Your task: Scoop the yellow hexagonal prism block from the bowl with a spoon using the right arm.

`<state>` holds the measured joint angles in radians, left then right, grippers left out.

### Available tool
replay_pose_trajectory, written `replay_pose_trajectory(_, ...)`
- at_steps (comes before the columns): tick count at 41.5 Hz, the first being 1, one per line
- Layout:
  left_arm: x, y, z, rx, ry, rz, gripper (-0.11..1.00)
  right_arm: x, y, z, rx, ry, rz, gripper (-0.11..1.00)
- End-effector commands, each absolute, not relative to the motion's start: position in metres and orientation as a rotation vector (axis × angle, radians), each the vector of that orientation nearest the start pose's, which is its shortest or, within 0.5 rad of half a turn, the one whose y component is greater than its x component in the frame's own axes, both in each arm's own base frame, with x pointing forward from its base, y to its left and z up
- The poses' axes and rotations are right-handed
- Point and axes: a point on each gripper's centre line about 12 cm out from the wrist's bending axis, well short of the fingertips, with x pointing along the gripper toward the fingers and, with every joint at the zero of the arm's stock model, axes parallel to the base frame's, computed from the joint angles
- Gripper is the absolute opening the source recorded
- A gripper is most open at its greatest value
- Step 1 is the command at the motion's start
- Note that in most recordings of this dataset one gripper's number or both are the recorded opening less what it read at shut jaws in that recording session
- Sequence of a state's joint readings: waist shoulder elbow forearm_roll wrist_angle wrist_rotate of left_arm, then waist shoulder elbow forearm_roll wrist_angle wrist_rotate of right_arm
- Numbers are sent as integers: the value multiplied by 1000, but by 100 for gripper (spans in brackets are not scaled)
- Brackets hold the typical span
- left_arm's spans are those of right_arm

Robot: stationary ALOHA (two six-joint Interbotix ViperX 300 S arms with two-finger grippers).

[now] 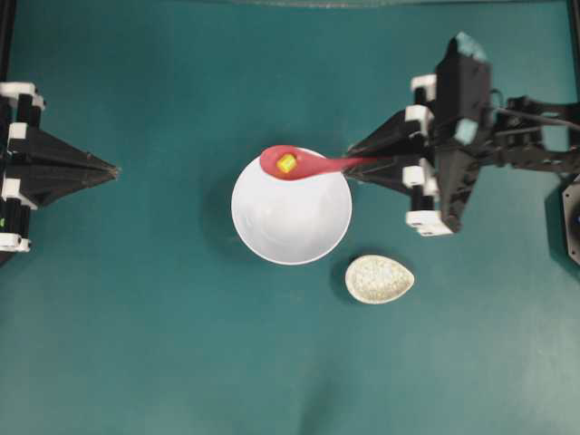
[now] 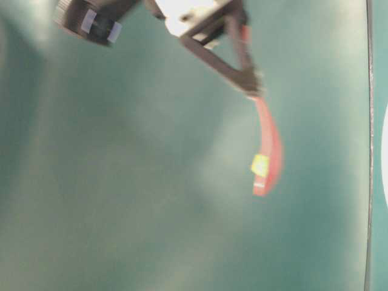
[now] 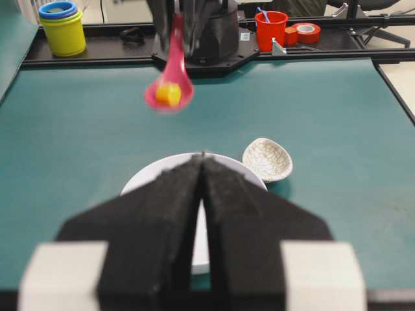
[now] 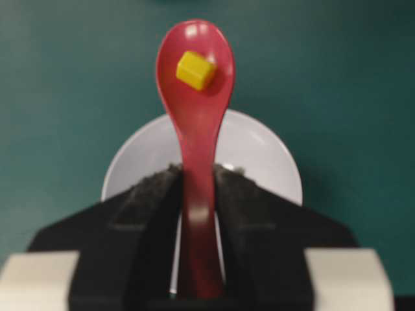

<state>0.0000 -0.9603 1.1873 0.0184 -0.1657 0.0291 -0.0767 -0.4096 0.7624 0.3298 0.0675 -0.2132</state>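
Note:
My right gripper (image 1: 361, 164) (image 4: 196, 170) is shut on the handle of the pink-red spoon (image 1: 313, 165) (image 4: 198, 136). The spoon is held up in the air, its scoop over the far-left rim of the white bowl (image 1: 292, 217) (image 4: 259, 155). The yellow hexagonal prism block (image 1: 286, 163) (image 4: 195, 70) (image 3: 168, 94) lies in the scoop. The bowl's inside shows nothing else. My left gripper (image 1: 112, 169) (image 3: 203, 159) rests shut at the left edge of the mat, apart from the bowl (image 3: 155, 175), holding nothing.
A small speckled cream oval rest (image 1: 379, 278) (image 3: 268, 159) sits on the teal mat just right of the bowl's near side. Beyond the mat's right edge stand stacked yellow and blue cups (image 3: 61, 26), a red cup (image 3: 270, 29) and tape rolls (image 3: 305, 31).

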Motion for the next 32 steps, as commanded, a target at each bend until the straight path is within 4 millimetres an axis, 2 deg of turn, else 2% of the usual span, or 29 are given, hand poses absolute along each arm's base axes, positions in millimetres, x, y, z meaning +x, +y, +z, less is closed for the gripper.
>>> replay_pose_trajectory(1,201,0,277,49,51,-3,0,318,-21,292,128,362,-70,23)
replay_pose_trajectory(9,201,0,276,50,52,-5,0,312,-19,290,138,387,-64,23)
replay_pose_trajectory(32,200,0,273,44,60,-4,0,314,-18,287,136,414,-56,23)
